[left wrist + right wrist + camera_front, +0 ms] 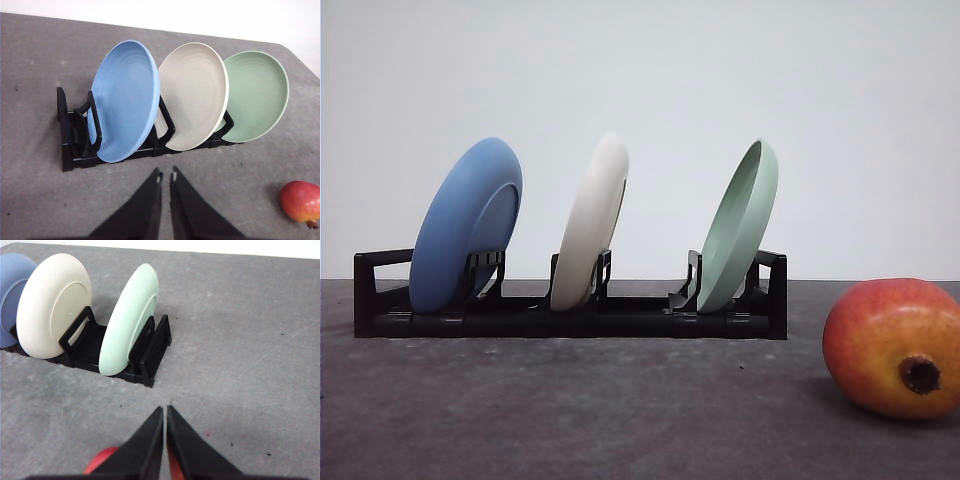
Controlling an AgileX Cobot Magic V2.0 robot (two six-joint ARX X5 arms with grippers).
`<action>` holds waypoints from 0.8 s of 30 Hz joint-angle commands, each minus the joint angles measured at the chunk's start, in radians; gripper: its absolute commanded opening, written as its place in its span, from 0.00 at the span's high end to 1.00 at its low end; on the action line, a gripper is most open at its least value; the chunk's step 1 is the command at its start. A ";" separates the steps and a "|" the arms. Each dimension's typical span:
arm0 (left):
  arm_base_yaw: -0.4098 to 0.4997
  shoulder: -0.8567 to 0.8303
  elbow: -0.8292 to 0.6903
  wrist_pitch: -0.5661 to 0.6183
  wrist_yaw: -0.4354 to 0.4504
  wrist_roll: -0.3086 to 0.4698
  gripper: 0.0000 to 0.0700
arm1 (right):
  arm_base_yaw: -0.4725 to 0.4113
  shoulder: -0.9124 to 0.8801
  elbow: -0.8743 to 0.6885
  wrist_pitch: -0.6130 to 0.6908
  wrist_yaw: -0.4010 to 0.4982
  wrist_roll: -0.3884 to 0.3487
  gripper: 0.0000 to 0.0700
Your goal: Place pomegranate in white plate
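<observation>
Resting on grey speckled table [570, 410] before a white wall [640, 70], pomegranate [895, 345]; both claws narrow.

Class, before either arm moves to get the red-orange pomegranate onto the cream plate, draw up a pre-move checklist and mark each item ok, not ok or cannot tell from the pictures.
1. Round red-to-yellow pomegranate lies free on the grey table, nothing touching it: ok.
2. Matte cream white plate lying flat to receive fruit: not ok; it stands on edge in the black slotted rack.
3. White plate told apart from the blue plate and pale green plate: ok; it is the middle one.
4. Left gripper empty: ok, nearly closed.
5. Right gripper empty: ok, closed, above the fruit.
</observation>
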 commanded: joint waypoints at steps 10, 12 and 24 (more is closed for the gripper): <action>0.000 0.005 0.022 0.013 0.008 0.017 0.20 | 0.002 0.004 0.019 0.009 -0.005 0.021 0.37; 0.000 0.005 0.022 0.013 0.008 0.017 0.20 | 0.002 0.004 0.019 0.008 -0.005 0.026 0.37; -0.046 0.023 0.034 0.053 0.007 -0.011 0.21 | 0.002 0.004 0.019 0.008 -0.008 0.046 0.37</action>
